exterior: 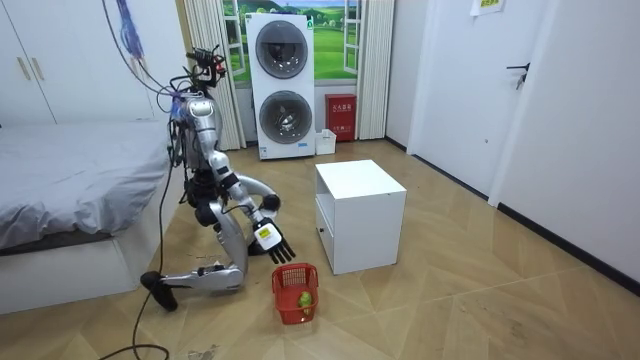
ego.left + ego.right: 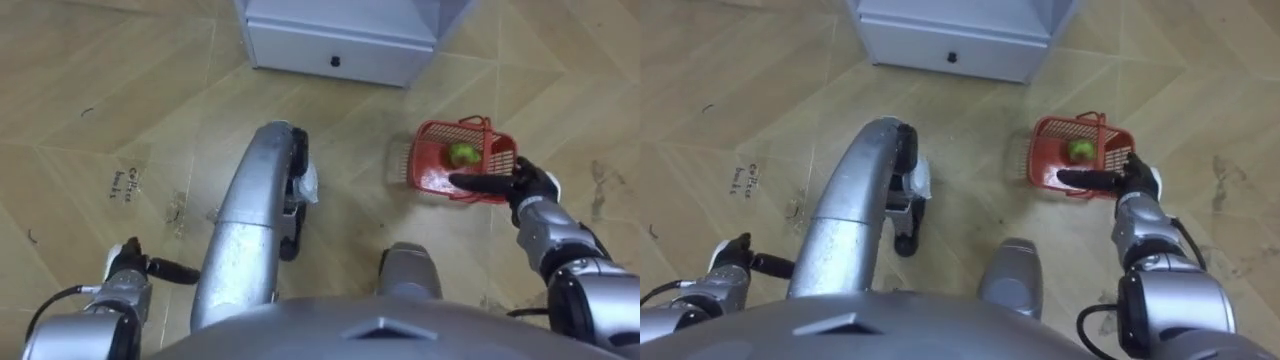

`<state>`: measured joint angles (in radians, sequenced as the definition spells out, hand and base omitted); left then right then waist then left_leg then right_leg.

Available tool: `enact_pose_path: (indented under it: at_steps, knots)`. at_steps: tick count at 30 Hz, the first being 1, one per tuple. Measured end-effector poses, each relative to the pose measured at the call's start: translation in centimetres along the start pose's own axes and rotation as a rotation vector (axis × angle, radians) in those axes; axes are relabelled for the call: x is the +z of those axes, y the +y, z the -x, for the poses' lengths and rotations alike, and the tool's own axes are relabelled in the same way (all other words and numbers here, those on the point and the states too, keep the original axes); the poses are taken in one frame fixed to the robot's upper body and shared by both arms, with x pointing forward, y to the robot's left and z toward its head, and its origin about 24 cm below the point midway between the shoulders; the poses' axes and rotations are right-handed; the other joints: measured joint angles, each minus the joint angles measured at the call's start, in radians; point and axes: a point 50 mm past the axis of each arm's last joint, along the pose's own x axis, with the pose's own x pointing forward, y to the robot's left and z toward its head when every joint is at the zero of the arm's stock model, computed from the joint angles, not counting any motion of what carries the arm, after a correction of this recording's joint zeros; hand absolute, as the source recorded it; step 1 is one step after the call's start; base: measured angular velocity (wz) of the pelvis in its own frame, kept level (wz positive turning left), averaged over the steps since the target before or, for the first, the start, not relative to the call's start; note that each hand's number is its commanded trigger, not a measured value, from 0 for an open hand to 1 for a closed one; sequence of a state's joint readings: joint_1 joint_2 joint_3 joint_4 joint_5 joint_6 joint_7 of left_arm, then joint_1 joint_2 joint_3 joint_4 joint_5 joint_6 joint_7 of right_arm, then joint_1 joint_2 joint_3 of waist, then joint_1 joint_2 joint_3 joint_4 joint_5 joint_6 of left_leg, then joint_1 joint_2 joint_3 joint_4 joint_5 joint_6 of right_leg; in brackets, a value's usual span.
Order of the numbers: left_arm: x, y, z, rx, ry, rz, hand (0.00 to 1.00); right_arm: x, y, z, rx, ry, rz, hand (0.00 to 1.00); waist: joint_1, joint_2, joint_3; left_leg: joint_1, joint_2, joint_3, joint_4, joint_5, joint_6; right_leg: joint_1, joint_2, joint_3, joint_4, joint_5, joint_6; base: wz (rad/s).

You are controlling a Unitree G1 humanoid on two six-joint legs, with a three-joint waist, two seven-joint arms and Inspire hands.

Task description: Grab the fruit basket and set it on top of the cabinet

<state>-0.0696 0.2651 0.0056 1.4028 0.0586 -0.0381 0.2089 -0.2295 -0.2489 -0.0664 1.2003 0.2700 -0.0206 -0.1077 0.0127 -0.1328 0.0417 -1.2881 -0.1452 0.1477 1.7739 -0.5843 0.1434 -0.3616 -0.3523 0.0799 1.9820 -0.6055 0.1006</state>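
Middle right, the right hand (image 2: 524, 187) is holding straight fingers just over the lower edge of the basket (image 2: 428, 165).

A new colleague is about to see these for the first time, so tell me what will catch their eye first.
The red basket on the wooden floor, with a green fruit in it, stands out first, close to the white cabinet. Next comes the kneeling robot's right hand, fingers straight, stretched out at the basket's near rim. Stacked washing machines stand at the far wall.
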Motion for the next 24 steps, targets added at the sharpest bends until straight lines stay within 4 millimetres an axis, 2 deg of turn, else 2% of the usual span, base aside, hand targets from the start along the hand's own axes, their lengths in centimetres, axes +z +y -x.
enact_pose_path:
  at_steps: [2, 3, 7, 8, 9, 12, 13, 16, 18, 21, 24]
  knots:
    - [-0.6, 0.2, 0.0, 0.013, 0.014, 0.028, 0.00, 0.2, 0.1, 0.0, 0.003, -0.011, -0.008, 0.00, -0.003, -0.011, -0.0038, -0.009, -0.008, 0.008, 0.032, -0.012, 0.006, 0.015, -0.008, 0.000, 0.032, 0.001, -0.001, 0.26]
    - [-0.7, 0.3, 0.0, 0.021, 0.015, 0.027, 0.00, 0.6, 0.2, 0.0, 0.009, -0.032, -0.021, 0.00, -0.004, -0.023, -0.0029, -0.013, -0.011, 0.014, 0.040, -0.014, 0.006, 0.018, -0.013, 0.000, 0.048, 0.000, -0.001, 0.19]
    - [-0.8, 0.0, 0.1, 0.026, -0.004, -0.016, 0.00, 1.8, 0.4, 0.1, 0.002, -0.086, -0.026, 0.00, -0.031, -0.051, -0.0081, -0.013, -0.025, 0.016, 0.041, -0.013, -0.006, 0.032, -0.015, -0.002, 0.061, -0.001, -0.001, 0.14]
    - [-1.1, 0.0, 0.2, 0.028, 0.000, -0.013, 0.00, 2.0, 0.4, 0.1, 0.001, -0.094, -0.027, 0.00, -0.032, -0.053, -0.0086, -0.013, -0.025, 0.016, 0.042, -0.012, -0.006, 0.032, -0.014, -0.001, 0.063, -0.003, -0.003, 0.03]
    - [-1.5, 0.0, 0.2, 0.030, 0.005, -0.014, 0.00, 2.2, 0.4, 0.1, -0.004, -0.103, -0.026, 0.00, -0.037, -0.056, -0.0095, -0.013, -0.025, 0.015, 0.045, -0.012, -0.012, 0.034, -0.012, 0.001, 0.066, -0.009, -0.009, 0.00]
    - [-1.5, 0.0, 0.3, 0.031, 0.005, -0.015, 0.00, 2.3, 0.0, 0.1, -0.026, -0.107, -0.011, 0.00, -0.040, -0.058, -0.0092, -0.013, -0.025, 0.015, 0.057, -0.020, -0.027, 0.043, -0.010, 0.001, 0.083, -0.022, -0.011, 0.00]
    - [-1.7, 0.0, 0.3, 0.030, 0.007, -0.015, 0.00, 2.3, 0.0, 0.1, -0.027, -0.109, -0.006, 0.00, -0.039, -0.058, -0.0092, -0.013, -0.025, 0.015, 0.060, -0.023, -0.035, 0.045, -0.010, 0.002, 0.092, -0.025, -0.018, 0.00]
    - [-2.5, -0.1, 0.4, 0.028, 0.015, -0.018, 0.00, 2.7, 0.0, 0.1, -0.030, -0.124, -0.008, 0.00, -0.041, -0.059, -0.0097, -0.016, -0.025, 0.016, 0.069, -0.030, -0.052, 0.046, -0.002, 0.013, 0.112, -0.028, -0.017, 0.01]
    - [-3.1, 0.0, 0.5, 0.024, 0.028, -0.022, 0.00, 3.6, 0.0, 0.2, -0.036, -0.162, -0.012, 0.00, -0.041, -0.062, -0.0099, -0.030, -0.025, 0.016, 0.081, -0.034, -0.068, 0.049, 0.005, 0.023, 0.134, -0.047, -0.021, 0.09]
    - [-3.9, -0.4, 0.7, -0.004, 0.047, -0.034, 0.00, 4.6, -0.2, 0.3, -0.041, -0.197, -0.010, 0.00, -0.039, -0.059, -0.0080, -0.033, -0.023, 0.002, 0.080, -0.028, -0.088, 0.044, 0.016, 0.023, 0.140, -0.051, -0.020, 0.02]
    - [-4.3, -0.4, 0.8, -0.012, 0.062, -0.038, 0.00, 5.2, -0.8, 0.4, -0.075, -0.222, -0.008, 0.00, -0.037, -0.059, -0.0080, -0.033, -0.022, -0.009, 0.076, -0.024, -0.096, 0.041, 0.025, 0.023, 0.143, -0.052, -0.022, 0.00]
